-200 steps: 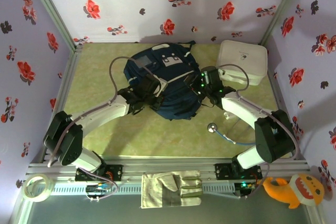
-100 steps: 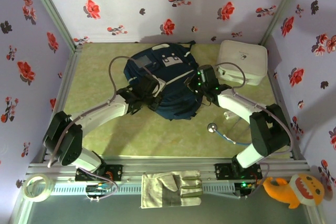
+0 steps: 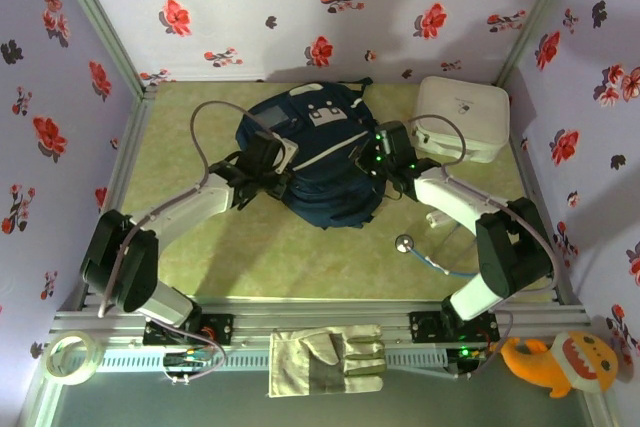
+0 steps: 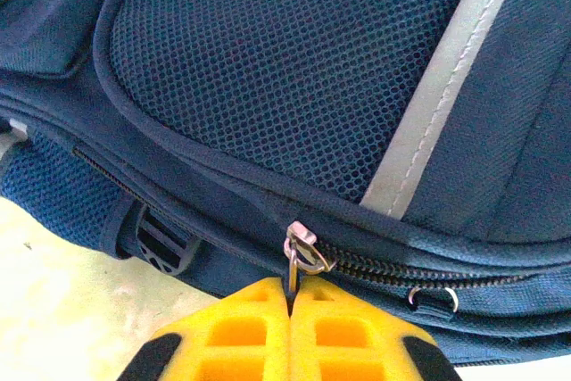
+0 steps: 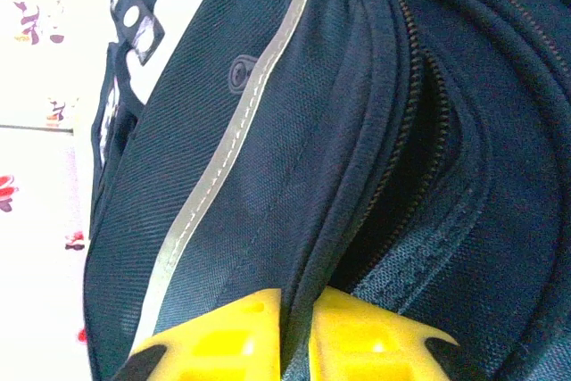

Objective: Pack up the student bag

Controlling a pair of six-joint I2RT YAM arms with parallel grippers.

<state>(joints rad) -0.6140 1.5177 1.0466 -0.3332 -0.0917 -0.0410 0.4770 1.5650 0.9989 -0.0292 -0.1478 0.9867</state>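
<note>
Navy-blue fabric backpack (image 3: 325, 182) lies mid green surface (image 3: 250, 247), left gripper (image 4: 290, 296) pinching its metal zipper pull (image 4: 300, 252), right gripper (image 5: 297, 310) clamped on its side fabric (opening stage, nothing visibly packed yet).

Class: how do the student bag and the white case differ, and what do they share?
The student bag is navy, white-striped; the white case is unstriped. The bag is bigger than the case. The left gripper and right gripper clamp the bag, not the case. Both rest on the table.
</note>
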